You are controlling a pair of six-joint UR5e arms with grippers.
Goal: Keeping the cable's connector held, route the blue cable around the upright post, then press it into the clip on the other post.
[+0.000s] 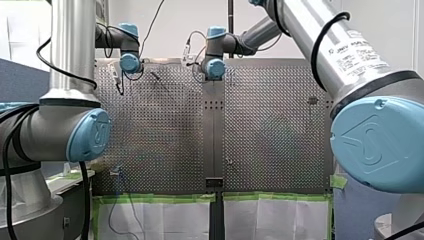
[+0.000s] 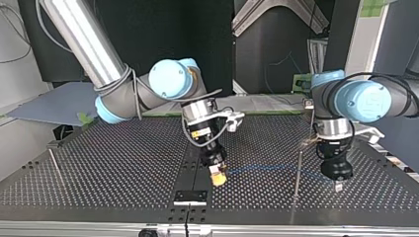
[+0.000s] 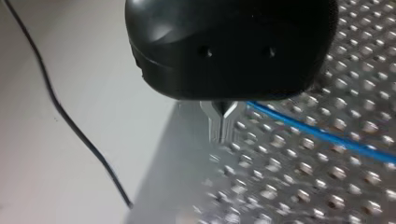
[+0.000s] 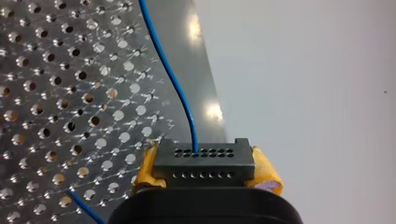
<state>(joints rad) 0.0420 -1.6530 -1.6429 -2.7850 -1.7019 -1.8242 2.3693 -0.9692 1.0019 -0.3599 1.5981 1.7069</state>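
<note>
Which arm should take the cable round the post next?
Left. My right gripper is clamped on the connector and has to keep it. My left gripper looks shut on the blue cable, near the upright post in the top view.

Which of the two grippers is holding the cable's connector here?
My right gripper, the one with yellow pads: the black connector sits clamped between them, blue cable leaving it. My left gripper has metal fingers and no connector.
</note>
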